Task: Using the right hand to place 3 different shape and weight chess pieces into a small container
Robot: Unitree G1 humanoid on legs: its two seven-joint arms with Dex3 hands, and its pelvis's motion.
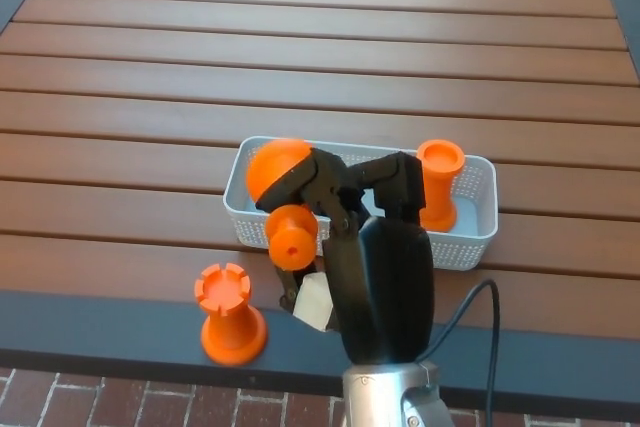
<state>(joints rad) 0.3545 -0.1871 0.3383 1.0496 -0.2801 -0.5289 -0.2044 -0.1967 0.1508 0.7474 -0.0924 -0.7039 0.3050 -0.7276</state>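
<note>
- Held chess piece [284,202]: orange, glossy plastic, with a rounded dome end and a narrower round end showing a small hole; tilted on its side, the dome end over the left end of the container, the narrower end hanging over the container's near wall.
- Right hand [350,217]: black, clamped on the held chess piece, fingers [318,179] wrapped over its waist; the hand sits above the container's near wall, with the forearm running down toward the table's near edge.
- Container [462,249]: small white perforated basket, rectangular, lying on the table.
- Spool-shaped piece [439,185]: orange, upright inside the container at its right end, just beside the hand.
- Rook piece [229,313]: orange, notched top, upright on the table outside the container, in front of its left end.
- Table [320,67]: brown wooden slats with a dark near edge.
</note>
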